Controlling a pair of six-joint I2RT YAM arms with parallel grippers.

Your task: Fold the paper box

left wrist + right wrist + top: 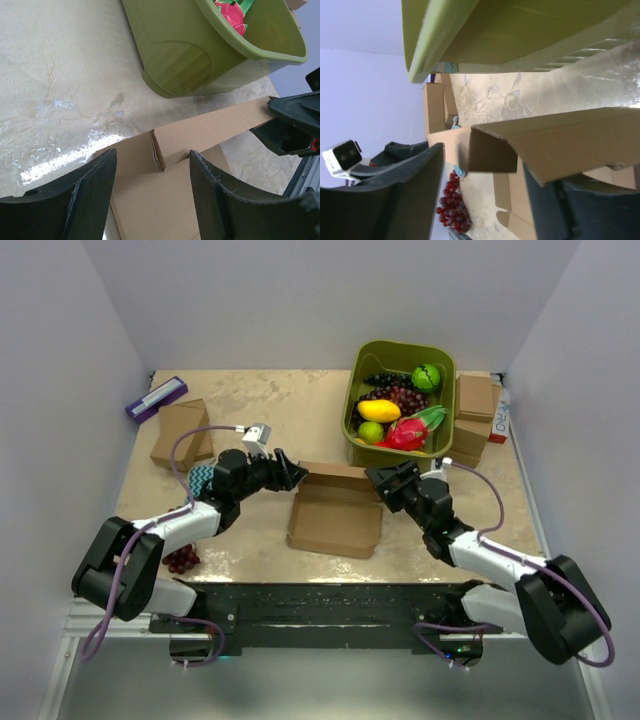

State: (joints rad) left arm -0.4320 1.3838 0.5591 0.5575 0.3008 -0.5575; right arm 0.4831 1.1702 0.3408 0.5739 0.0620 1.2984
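Note:
The paper box lies flat and open in the middle of the table, its far wall raised. My left gripper is at the box's far left corner. In the left wrist view its fingers stand wide apart over the brown panel, open and holding nothing. My right gripper is at the far right corner. In the right wrist view its jaws are spread, open. The raised cardboard wall runs between them, close to one finger.
A green bin of toy fruit stands just behind the box. Smaller brown boxes sit at the far left and to the right of the bin. A purple packet lies far left. Red grapes rest by the left arm.

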